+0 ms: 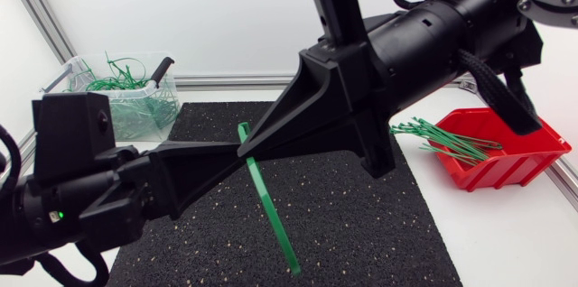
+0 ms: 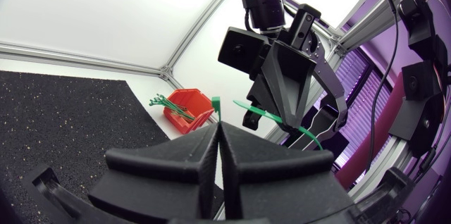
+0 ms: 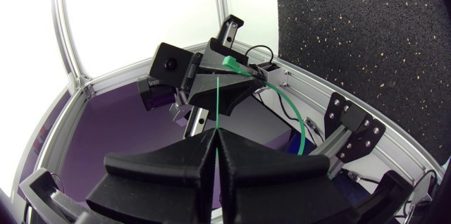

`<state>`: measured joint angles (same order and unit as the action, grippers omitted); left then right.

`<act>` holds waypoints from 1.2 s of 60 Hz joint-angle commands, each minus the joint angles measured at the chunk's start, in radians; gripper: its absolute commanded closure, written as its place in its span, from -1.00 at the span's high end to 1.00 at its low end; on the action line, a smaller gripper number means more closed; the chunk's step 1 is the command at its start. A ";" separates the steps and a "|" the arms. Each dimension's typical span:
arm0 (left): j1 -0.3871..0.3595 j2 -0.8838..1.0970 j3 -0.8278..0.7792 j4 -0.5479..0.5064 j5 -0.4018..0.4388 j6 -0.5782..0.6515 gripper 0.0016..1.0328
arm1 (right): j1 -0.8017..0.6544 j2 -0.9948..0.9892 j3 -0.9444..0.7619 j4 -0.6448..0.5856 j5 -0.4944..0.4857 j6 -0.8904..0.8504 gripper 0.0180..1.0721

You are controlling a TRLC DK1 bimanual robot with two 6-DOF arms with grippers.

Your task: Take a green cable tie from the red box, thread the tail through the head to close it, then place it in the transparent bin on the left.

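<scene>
1. My two arms meet in mid-air over the black speckled mat [image 1: 361, 224]. The left gripper [image 1: 237, 150] and right gripper [image 1: 253, 146] sit tip to tip, and each is clenched on the same green cable tie [image 1: 266, 201].
2. The tie is held well apart from both the red box [image 1: 506, 171] at the right, where spare ties [image 1: 442, 138] lie, and the transparent bin [image 1: 172, 97] at the far left.
3. I judge the tie very light, slick and springy, bending easily across its flat face. It is best pinched on the flat faces, close to the head and close to the tip.
4. The head view shows the tail [image 1: 284, 246] hanging free toward the near side of the mat.
5. The left wrist view shows the tie's head [image 2: 215, 102] poking just above my left fingertips.
6. The right wrist view shows the strap edge-on, a thin line between the two grippers. I cannot tell whether the tail has entered the head.
</scene>
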<state>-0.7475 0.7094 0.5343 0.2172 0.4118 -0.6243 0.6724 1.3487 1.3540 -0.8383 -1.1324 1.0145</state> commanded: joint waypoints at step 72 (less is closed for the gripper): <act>0.023 0.033 0.055 0.036 -0.008 0.051 -0.93 | -0.016 0.018 0.008 0.038 -0.006 0.030 -0.89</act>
<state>-0.7330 0.7292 0.5507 0.2359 0.4095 -0.5900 0.6636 1.3491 1.3651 -0.8097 -1.1332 1.0145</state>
